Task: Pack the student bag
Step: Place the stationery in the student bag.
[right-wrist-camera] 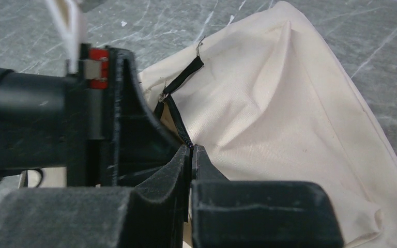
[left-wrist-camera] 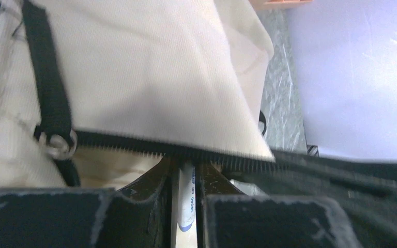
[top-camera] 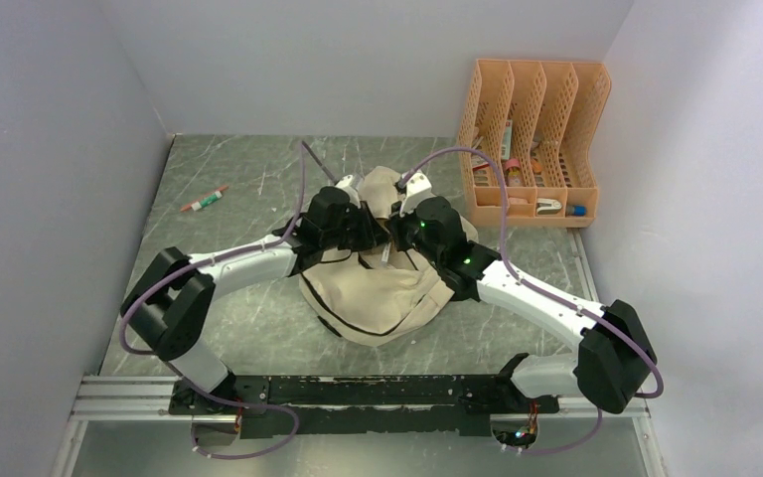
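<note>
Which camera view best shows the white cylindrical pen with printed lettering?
Left wrist: the white cylindrical pen sits clamped between the left gripper's fingers, at the beige fabric bag's black zipper. Top external: only its white end shows between the grippers. Right wrist: not in view.

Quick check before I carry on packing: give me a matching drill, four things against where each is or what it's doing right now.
Things:
1. left claw
2. right claw
3. orange organizer
4. loose marker

Place or state:
A. far right corner of the table
B. pinched shut on the student bag at its black zipper
C. lying on the table, far left
D. shut on a white pen beside the bag's zipper

Pairs: 1-D, 2-B, 3-A, 4-C
</note>
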### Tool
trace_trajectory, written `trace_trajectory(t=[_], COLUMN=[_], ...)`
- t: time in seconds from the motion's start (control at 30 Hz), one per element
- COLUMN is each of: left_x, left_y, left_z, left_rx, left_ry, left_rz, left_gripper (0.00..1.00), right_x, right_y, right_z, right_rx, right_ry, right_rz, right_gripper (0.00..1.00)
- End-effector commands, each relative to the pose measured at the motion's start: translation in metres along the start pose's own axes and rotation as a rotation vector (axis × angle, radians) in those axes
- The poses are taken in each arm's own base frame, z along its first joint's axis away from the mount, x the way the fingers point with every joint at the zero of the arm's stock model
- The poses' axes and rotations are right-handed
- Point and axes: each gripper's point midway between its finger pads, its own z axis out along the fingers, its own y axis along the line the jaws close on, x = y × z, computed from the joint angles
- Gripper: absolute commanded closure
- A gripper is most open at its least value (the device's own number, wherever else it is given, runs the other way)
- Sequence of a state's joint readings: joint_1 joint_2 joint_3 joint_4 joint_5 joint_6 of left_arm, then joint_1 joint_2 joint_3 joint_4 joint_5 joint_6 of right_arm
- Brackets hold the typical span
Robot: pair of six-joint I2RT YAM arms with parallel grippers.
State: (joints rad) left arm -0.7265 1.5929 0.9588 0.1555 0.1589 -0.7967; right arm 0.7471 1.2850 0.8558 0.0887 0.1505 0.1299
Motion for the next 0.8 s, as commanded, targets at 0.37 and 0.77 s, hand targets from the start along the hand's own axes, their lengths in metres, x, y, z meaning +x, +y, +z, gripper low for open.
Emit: trace_trajectory(t=[0.37,0.77], left_x=[-0.036,-0.023], left_y=[-0.028,-0.015], left_z=[0.044,-0.009], left_rx=[0.09,0.026], left_ry=[-0.099,-0.065], left_rz=[0.02,0.175], left_gripper=[0.63,0.59], right_x=[-0.027,-0.026], right_y=[0.01,0.006], right_z=[-0.008,-0.007], right_rx=[-0.045,-0.027], right_ry=[-0.09,-0.097], right_rz=[0.067,0.053], right_gripper=[1.0,1.0])
